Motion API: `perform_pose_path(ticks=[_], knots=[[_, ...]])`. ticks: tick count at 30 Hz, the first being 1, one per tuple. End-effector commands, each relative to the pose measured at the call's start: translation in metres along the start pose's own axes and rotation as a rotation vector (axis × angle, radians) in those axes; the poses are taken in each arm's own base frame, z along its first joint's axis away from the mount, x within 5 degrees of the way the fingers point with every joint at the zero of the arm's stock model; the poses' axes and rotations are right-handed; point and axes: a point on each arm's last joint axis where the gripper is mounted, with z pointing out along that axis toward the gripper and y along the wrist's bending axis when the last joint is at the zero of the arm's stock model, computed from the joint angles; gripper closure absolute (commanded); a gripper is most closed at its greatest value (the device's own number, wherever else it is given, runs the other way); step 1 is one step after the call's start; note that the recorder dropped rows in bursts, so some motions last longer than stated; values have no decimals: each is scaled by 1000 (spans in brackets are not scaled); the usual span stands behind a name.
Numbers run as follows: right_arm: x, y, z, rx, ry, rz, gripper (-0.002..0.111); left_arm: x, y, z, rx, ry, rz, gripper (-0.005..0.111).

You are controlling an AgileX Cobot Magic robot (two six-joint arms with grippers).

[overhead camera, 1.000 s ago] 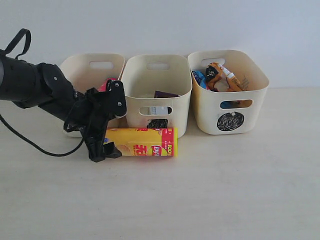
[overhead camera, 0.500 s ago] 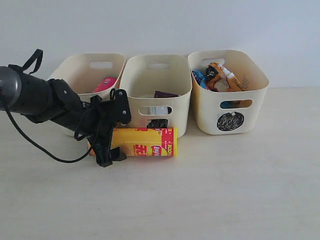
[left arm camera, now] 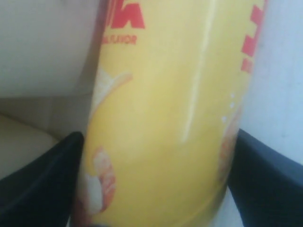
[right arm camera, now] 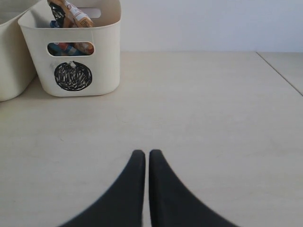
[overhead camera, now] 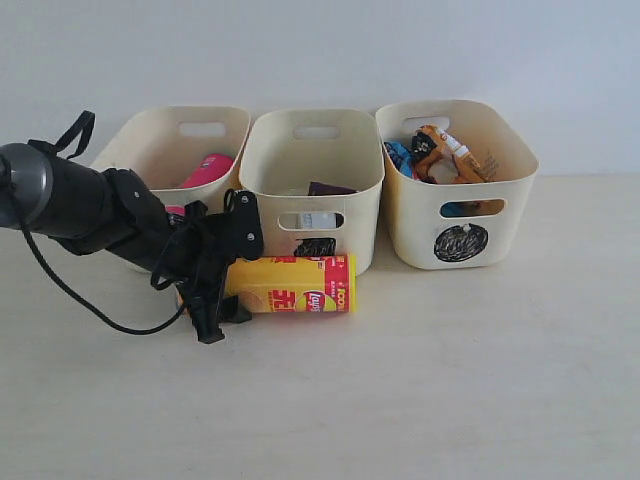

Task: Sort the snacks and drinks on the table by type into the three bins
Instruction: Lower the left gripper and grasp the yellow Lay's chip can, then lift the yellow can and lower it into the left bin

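Yellow tube (overhead camera: 290, 284) lies on its side on table (overhead camera: 450, 380), lower-centre of ext. view, just in front of middle bin (overhead camera: 345, 175). Left gripper (overhead camera: 226, 278) straddles tube's left end, fingers (left arm camera: 47, 184) at both sides; firm clamp or not, cannot tell. Right gripper (right arm camera: 147, 163): jaws together, empty.

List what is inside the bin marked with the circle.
An orange-brown bag and a blue bag stick up above the rim of the circle bin. Its wall hides anything lower.
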Motion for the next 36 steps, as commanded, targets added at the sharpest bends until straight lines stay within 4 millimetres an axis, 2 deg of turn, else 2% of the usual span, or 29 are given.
perform_pose_path(ticks=[1,2,3,7,12,19,28,36], knots=[[0,0,0,2,-8,1,108,1,-5,5,29,2,-19,92],[0,0,0,2,-8,1,108,0,-7,5,42,1,-18,102],[0,0,0,2,-8,1,108,-2,-9,4,56,-3,-7,103],[0,0,0,2,-8,1,108,-15,-16,3,81,-20,26,103],[0,0,0,2,-8,1,108,-36,-23,-12,76,-52,98,103],[0,0,0,2,-8,1,108,-40,-31,-39,120,-72,111,103],[0,0,0,2,-8,1,108,-49,-34,-83,119,-129,84,103],[0,0,0,2,-8,1,108,-66,-23,-133,22,-227,70,103]])
